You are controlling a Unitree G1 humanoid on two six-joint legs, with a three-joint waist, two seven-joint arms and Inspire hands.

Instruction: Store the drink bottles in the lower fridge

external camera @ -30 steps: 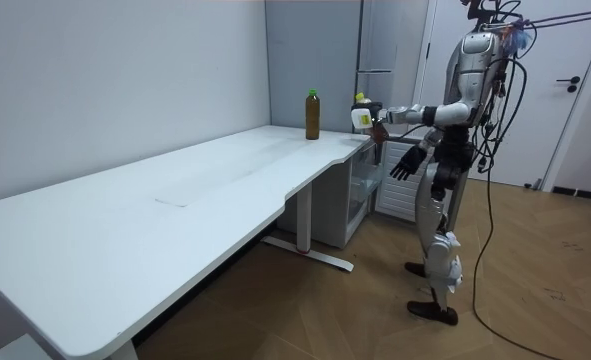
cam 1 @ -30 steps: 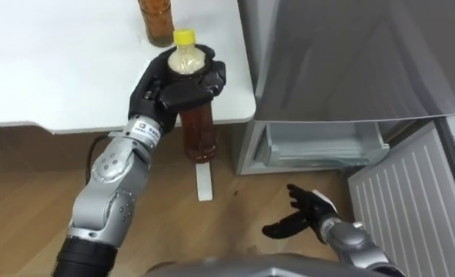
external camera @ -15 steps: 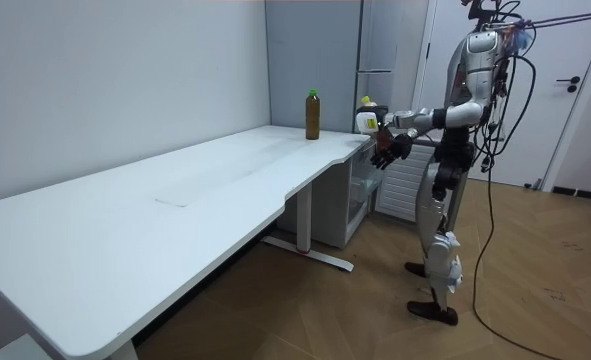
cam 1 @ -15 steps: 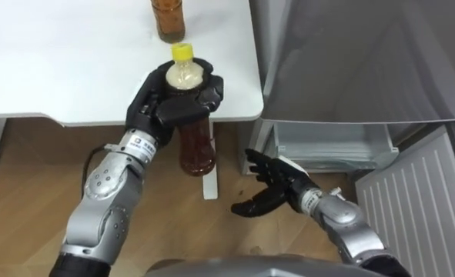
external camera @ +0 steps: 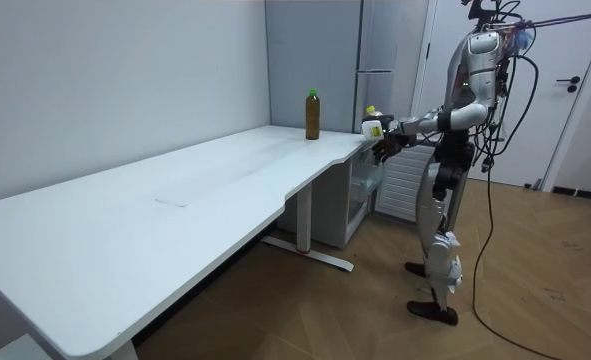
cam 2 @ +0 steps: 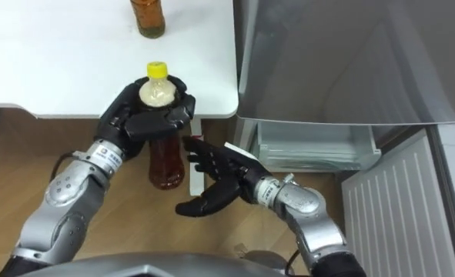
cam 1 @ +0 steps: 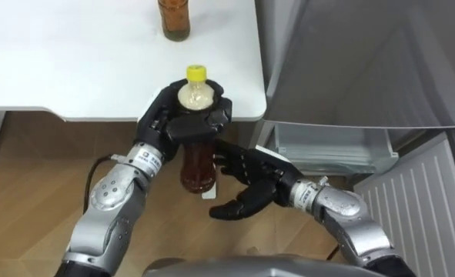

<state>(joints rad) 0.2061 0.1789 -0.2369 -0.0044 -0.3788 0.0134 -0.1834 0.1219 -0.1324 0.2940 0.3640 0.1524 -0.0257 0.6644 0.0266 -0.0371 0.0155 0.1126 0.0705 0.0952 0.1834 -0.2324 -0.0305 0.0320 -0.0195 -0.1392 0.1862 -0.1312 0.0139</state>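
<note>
Left robot hand (cam 1: pixel 182 123) clamped from the side round the shoulder of the yellow-capped tea bottle (cam 1: pixel 199 163), bottle upright in the air just off the counter (cam 1: pixel 73 69) corner, over the floor (cam 1: pixel 27 177). Right robot hand (cam 1: pixel 252 187) with fingers spread, palm turned toward the bottle's lower body, just beside it — contact not clear from either eye view. Looks like a handover or a two-handed support being set up; judgement only. Second bottle (cam 1: pixel 174 17) standing further back on the counter, untouched. Lower fridge (cam 1: pixel 323 146) open on the right, white door (cam 1: pixel 416 208) swung out, no drinks seen inside. Progress: early — one of two drinks picked up, none stored. Left to do: get bottle one down into the lower compartment, release, go back for the second, probably shut the door. Worth watching the high grip: full bottle hanging from its shoulder, could slip or swing on the way down to that low opening.
</note>
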